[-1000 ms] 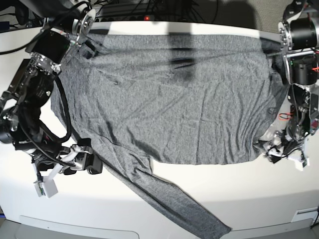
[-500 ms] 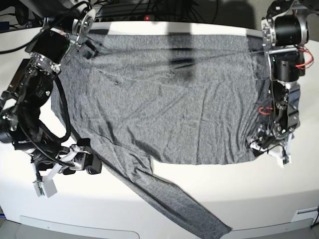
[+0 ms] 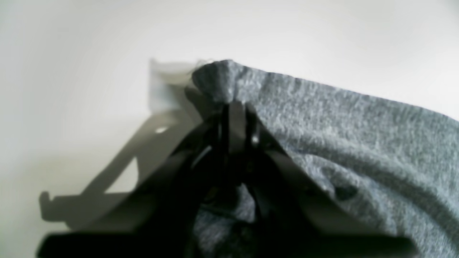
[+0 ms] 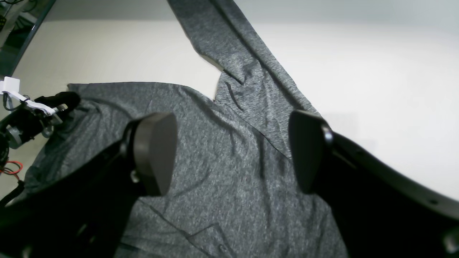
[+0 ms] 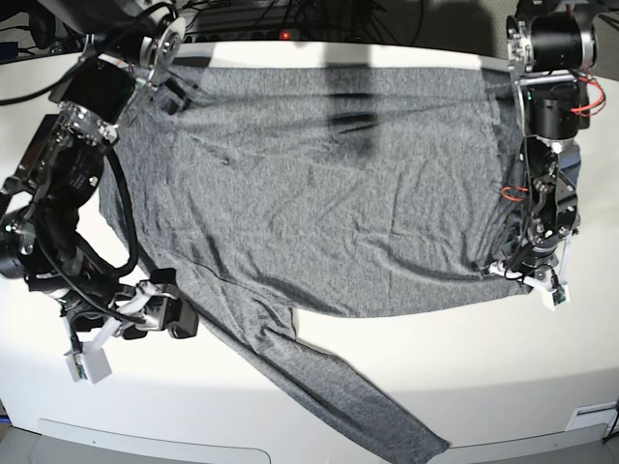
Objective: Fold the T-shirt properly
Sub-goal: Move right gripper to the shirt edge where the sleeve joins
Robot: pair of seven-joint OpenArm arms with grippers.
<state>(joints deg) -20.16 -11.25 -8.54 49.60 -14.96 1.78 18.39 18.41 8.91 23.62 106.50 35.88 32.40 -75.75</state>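
The heather-grey T-shirt (image 5: 319, 193) lies spread flat on the white table (image 5: 464, 377), with one long sleeve (image 5: 338, 387) running toward the front edge. My left gripper (image 5: 527, 274) is shut on the shirt's right hem corner. In the left wrist view the gripper (image 3: 229, 104) pinches a peak of the grey fabric (image 3: 358, 143). My right gripper (image 5: 184, 324) is open and empty at the shirt's left edge, beside the sleeve. In the right wrist view the gripper (image 4: 231, 154) hovers over the shirt body (image 4: 215, 193), its pads (image 4: 154, 157) wide apart.
Cables and dark equipment (image 5: 290, 19) line the table's back edge. The right arm's links (image 5: 68, 174) stand over the shirt's left side. The left arm (image 5: 551, 97) stands at the back right corner. Bare white table shows in front of the hem.
The left arm swung inward from the table's right side, and its gripper moved left and slightly down, drawing the shirt's right hem corner with it. The right arm has not moved.
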